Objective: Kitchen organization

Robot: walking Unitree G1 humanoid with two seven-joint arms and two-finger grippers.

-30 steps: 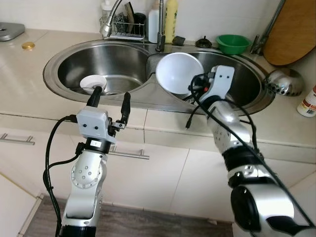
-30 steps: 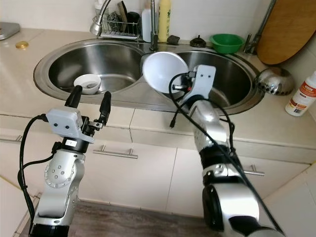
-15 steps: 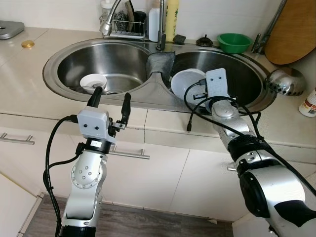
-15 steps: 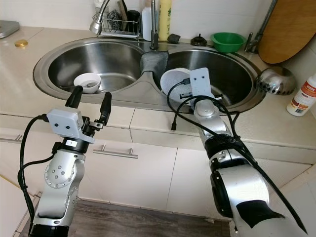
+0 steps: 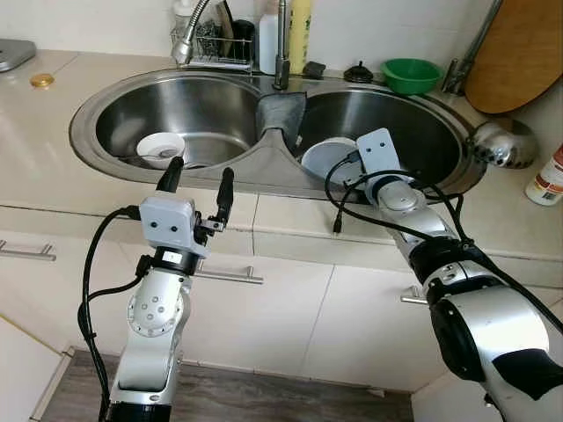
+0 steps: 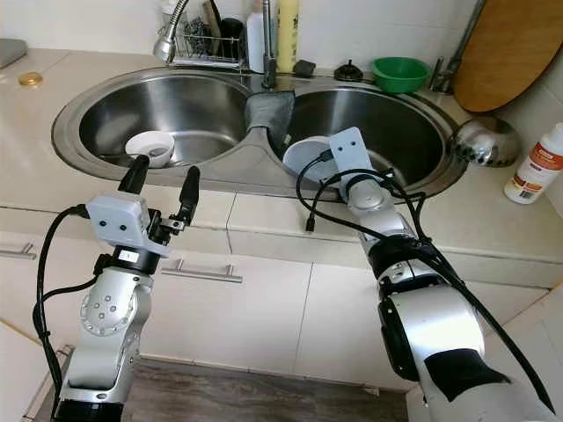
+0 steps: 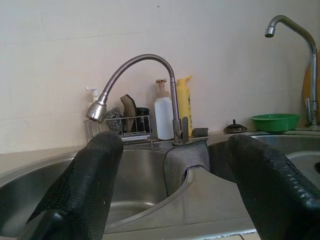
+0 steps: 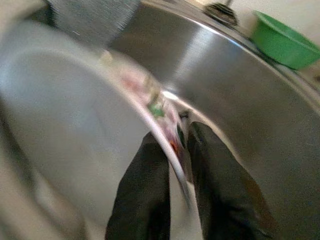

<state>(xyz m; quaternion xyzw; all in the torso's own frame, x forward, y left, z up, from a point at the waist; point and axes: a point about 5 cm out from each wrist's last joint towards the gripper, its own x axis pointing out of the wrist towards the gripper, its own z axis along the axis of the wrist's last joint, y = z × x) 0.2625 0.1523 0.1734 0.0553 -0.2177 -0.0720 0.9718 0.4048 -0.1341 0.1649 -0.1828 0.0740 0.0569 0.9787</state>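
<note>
1. The right gripper (image 8: 172,150) is down inside the right basin of the double sink (image 5: 413,189), right of centre in the head views, its two black fingers (image 8: 145,195) pinched on the rim of a white bowl (image 5: 327,158).
2. The left gripper (image 5: 198,176) hovers at the counter edge, lower left of centre, its fingers spread wide and empty.
3. A small white bowl (image 5: 161,146) sits in the left basin.
4. A grey cloth (image 5: 281,112) drapes over the divider between the basins.
</note>
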